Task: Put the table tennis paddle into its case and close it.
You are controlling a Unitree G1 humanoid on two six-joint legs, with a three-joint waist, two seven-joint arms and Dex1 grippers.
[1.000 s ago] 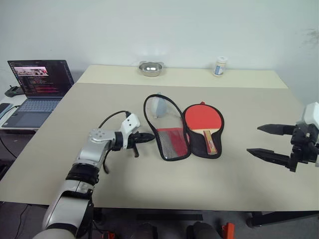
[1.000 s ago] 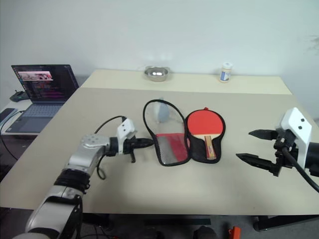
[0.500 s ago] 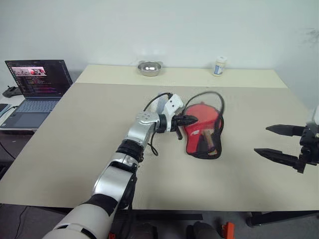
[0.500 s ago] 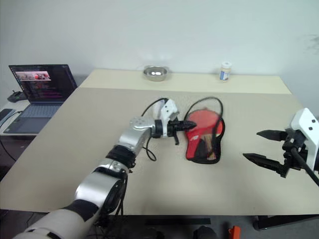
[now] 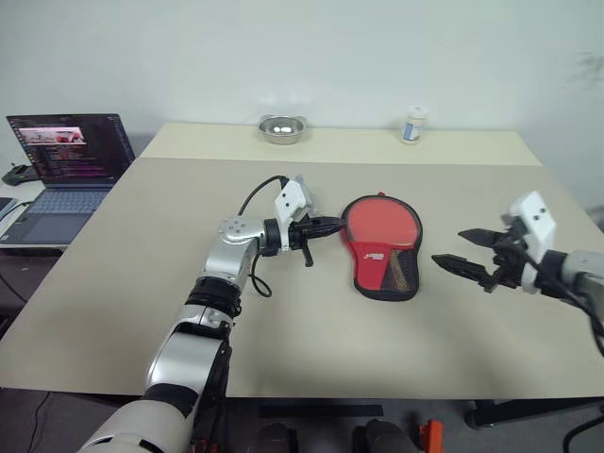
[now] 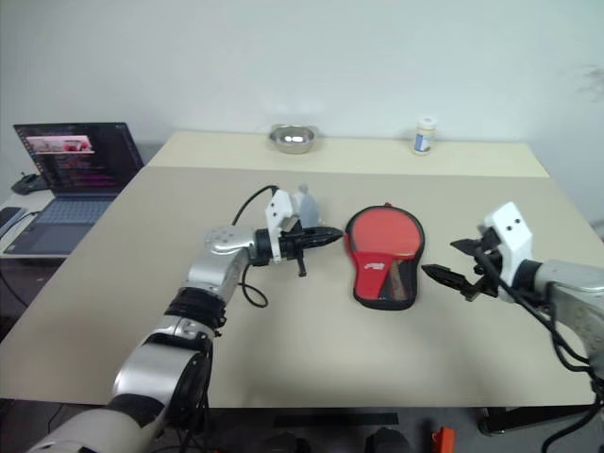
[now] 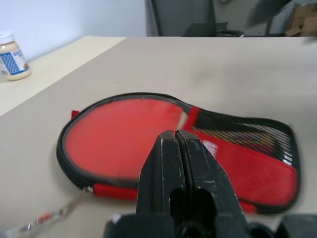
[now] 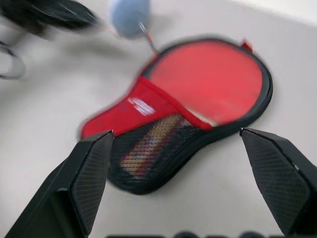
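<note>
The left hand (image 5: 324, 226), fingers pressed together, is drawing back left from the case (image 5: 382, 247) it flipped closed over the paddle, leaving zipping, while the right hand (image 5: 464, 251), fingers apart, is nearing.

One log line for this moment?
case: flap folded over, red side up | left pincer: shut, beside case | right pincer: open, beside case
</note>
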